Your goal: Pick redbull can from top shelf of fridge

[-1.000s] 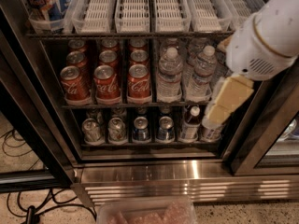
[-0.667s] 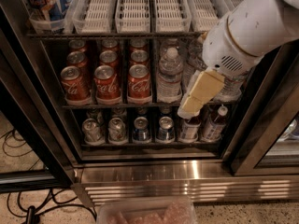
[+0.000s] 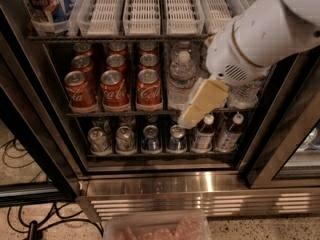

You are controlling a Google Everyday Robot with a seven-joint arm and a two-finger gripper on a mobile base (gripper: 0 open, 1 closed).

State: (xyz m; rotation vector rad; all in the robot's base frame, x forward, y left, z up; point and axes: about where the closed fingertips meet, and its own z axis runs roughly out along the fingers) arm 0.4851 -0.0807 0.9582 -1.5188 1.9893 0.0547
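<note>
Hand (image 3: 201,104) down by the water bottles (image 3: 181,81), gripping nothing; could not tell how far open. Sat well apart from the redbull can (image 3: 50,3), far left on the top shelf (image 3: 145,14). Probably needed lifting up-left, then squaring to it.

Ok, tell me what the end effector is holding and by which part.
Nothing: the end effector hangs bare before the water bottles, far from the redbull can at the left of the top shelf.

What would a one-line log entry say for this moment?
gripper: in front of water bottles | redbull can: top shelf, far left, not held
</note>
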